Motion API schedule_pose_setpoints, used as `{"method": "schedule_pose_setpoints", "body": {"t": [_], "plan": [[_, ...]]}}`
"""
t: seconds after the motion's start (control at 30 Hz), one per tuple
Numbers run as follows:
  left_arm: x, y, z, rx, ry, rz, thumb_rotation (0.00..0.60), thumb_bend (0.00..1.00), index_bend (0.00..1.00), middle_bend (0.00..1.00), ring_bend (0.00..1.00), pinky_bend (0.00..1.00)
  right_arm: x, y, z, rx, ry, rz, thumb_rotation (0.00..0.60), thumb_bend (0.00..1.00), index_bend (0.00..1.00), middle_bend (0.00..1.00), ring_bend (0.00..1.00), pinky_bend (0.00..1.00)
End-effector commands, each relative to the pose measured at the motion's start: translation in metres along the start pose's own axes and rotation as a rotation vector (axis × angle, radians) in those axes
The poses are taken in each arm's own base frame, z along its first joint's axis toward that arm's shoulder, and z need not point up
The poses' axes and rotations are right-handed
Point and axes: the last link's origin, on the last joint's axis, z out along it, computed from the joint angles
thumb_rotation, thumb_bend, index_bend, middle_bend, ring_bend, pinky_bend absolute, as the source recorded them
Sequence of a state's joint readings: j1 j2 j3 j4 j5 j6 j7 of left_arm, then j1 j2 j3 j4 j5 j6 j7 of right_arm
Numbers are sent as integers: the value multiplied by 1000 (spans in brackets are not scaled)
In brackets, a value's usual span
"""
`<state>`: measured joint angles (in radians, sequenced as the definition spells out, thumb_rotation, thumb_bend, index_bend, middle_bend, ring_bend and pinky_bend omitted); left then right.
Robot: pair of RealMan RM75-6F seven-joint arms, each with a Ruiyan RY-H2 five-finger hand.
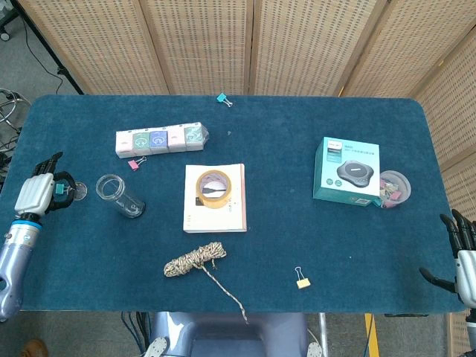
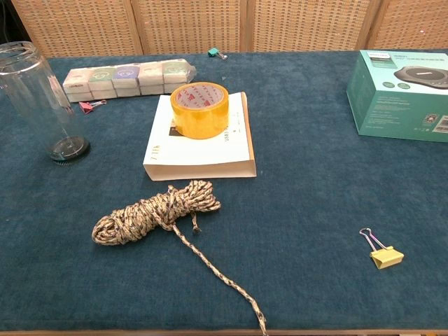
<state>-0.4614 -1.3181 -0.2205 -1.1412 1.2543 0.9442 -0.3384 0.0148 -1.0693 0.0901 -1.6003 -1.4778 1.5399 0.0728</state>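
Note:
My left hand (image 1: pixel 36 195) hovers at the table's left edge and pinches a small round lid (image 1: pixel 76 193) at its fingertips. Just right of the lid a clear glass jar (image 1: pixel 119 195) stands open; the chest view shows this jar (image 2: pixel 40 98) at far left. My right hand (image 1: pixel 462 259) hangs off the table's near right corner with its fingers spread and nothing in it. Neither hand shows in the chest view.
A yellow tape roll (image 1: pixel 213 187) sits on a white booklet (image 1: pixel 216 216) mid-table, with a coiled rope (image 1: pixel 195 259) in front. Also here: a yellow binder clip (image 1: pixel 302 281), a teal box (image 1: pixel 348 170), a cup of clips (image 1: pixel 395 186), a strip of small packs (image 1: pixel 160 140), a pink clip (image 1: pixel 137 163), a teal clip (image 1: pixel 222 98).

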Motion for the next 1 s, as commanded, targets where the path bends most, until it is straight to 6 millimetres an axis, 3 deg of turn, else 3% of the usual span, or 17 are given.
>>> {"method": "schedule_pose_setpoints", "body": {"t": [0.03, 0.37, 0.57, 1.0], "plan": [[27, 16, -12, -78, 38, -29, 600, 456, 614, 0, 0, 0, 1, 0, 0, 0, 3, 2, 600, 0, 0, 0, 0, 0], [67, 77, -34, -253, 82, -47, 600, 456, 614, 0, 0, 0, 2, 0, 0, -2, 4, 12, 600, 0, 0, 0, 0, 0], [70, 108, -34, -296, 61, -79, 600, 457, 614, 0, 0, 0, 2, 1, 0, -3, 4, 14, 600, 0, 0, 0, 0, 0], [55, 114, -26, -273, 20, -92, 600, 456, 614, 0, 0, 0, 2, 2, 1, -10, 3, 15, 600, 0, 0, 0, 0, 0]]}}
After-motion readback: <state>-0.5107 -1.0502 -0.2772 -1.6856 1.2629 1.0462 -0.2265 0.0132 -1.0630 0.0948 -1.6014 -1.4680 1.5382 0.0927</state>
